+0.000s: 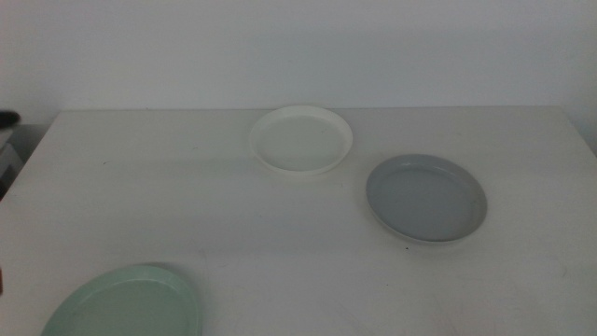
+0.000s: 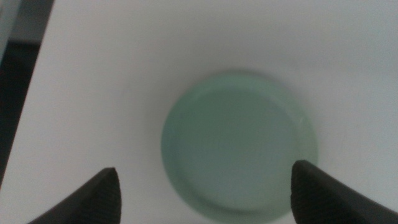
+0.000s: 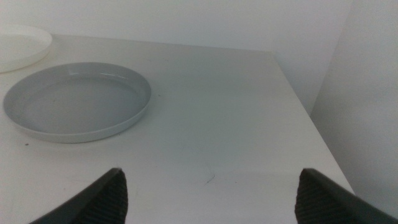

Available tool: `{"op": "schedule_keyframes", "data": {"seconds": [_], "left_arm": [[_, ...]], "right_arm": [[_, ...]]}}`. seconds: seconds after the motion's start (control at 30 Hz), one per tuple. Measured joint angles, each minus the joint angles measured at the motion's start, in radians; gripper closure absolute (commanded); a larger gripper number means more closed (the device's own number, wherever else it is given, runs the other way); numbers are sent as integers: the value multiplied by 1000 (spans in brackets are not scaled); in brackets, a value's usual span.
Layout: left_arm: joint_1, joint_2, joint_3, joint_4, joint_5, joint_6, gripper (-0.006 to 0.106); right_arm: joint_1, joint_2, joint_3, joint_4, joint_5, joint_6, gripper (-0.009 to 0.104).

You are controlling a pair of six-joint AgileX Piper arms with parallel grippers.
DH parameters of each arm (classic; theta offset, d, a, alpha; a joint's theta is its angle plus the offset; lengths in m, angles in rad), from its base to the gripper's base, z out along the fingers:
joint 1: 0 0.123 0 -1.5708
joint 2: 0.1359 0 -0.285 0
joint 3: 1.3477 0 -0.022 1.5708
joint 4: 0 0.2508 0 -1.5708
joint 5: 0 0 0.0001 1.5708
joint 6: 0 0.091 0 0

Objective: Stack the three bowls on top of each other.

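**Middle view: three bowls lie apart on the tabletop, only a sliver of the left arm in sight**

Middle view shows the white tabletop (image 1: pixel 187 187) with the three bowls spread out, none touching another. The cream white bowl (image 1: pixel 301 139) sits close to the far edge, about midway along it. The grey bowl (image 1: pixel 426 198) lies nearer the right edge, a little closer to the camera than the cream one and just beside it without contact. The mint green bowl (image 1: pixel 126 303) rests at the near left corner, partly cut off by the picture's lower border and well apart from the other two. All three sit upright and flat, and all are empty.

From the left wrist, the left gripper (image 2: pixel 205 193) hangs above the mint green bowl (image 2: pixel 239 146), its two dark jaws spread wide, one to each side of the bowl, and holding nothing.

From the right wrist, the right gripper (image 3: pixel 211 196) is low over bare table near the right edge, jaws likewise wide apart and empty. The grey bowl (image 3: pixel 78 102) lies ahead of it, with a sliver of the cream white bowl (image 3: pixel 22 46) beyond.
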Motion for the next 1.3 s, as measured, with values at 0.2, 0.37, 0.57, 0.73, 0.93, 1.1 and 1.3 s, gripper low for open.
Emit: {"op": "schedule_keyframes", "data": {"seconds": [0.2,0.37,0.57,0.73,0.93,1.1,1.3], "left_arm": [[0,2,-3,0,71,0,-4],[0,7,-4,-3,89,6,-4],[0,90,-6,-13,105,66,-4],[0,191,-6,-18,78,121,-4],[13,312,-58,-31,61,166,-4],[118,394,-129,-84,61,276,-4],[308,468,-128,-228,61,531,-4]], "right_arm": [[0,0,0,0,0,0,1],[0,0,0,0,0,0,1],[0,0,0,0,0,0,1],[0,0,0,0,0,0,1],[0,0,0,0,0,0,1],[0,0,0,0,0,0,1],[0,0,0,0,0,0,1]]}}
